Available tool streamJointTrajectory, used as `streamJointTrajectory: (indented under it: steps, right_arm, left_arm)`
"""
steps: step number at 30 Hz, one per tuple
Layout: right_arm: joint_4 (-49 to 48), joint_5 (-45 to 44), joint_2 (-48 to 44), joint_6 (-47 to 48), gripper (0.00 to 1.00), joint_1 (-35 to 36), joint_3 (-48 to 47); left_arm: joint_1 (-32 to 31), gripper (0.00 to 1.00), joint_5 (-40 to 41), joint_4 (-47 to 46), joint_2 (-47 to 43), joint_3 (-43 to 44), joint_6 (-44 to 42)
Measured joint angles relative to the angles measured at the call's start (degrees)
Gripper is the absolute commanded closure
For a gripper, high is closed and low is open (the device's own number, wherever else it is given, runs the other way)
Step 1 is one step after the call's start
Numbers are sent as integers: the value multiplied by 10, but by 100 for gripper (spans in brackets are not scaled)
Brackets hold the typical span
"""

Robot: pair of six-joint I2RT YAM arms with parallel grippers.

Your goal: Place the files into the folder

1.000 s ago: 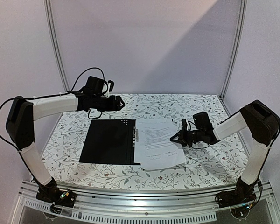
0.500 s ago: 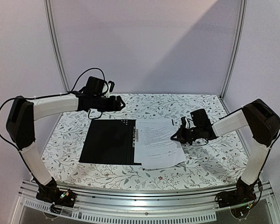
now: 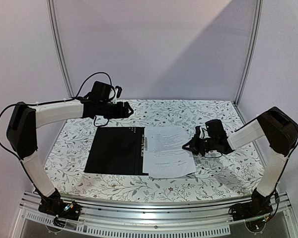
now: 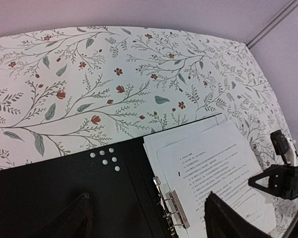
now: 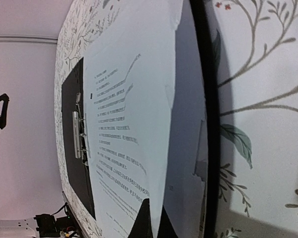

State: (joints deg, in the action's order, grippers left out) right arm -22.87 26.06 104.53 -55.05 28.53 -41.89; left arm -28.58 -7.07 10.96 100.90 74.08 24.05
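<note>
An open flat binder folder, black inside, lies flat about midway between the near and far edges of the floral-patterned worktop. Its bare left leaf, marked with a small cluster of white dots, lies toward the left edge. A slim metal clip runs along its spine. The white paper files with fine black text sit stacked on the leaf toward the right edge, their left margin just beside the clip. In the right wrist view their right margin curves up off the black board beneath.

The left end effector hangs above the folder's far edge. Its fingers are spread wide apart with nothing between them.

The right end effector is low at the right margin of the files. Two dark fingertips show, one on each side of the sheet's edge. They are pinched on the paper.
</note>
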Motion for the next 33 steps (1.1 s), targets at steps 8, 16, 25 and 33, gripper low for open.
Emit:
streamJointTrajectory:
  steps: [8, 16, 25, 33]
  right_arm:
    - [-43, -2, 7, -27, 100, 2, -10]
    - [-46, 6, 32, -28, 100, 5, -35]
    - [-45, 13, 35, -25, 90, 7, -36]
    - [1, 13, 36, 0, 56, 8, -60]
  left_arm:
    - [0, 22, 0, 0, 0, 0, 0]
    - [0, 22, 0, 0, 0, 0, 0]
    - [0, 22, 0, 0, 3, 0, 0]
    - [0, 22, 0, -1, 4, 0, 0]
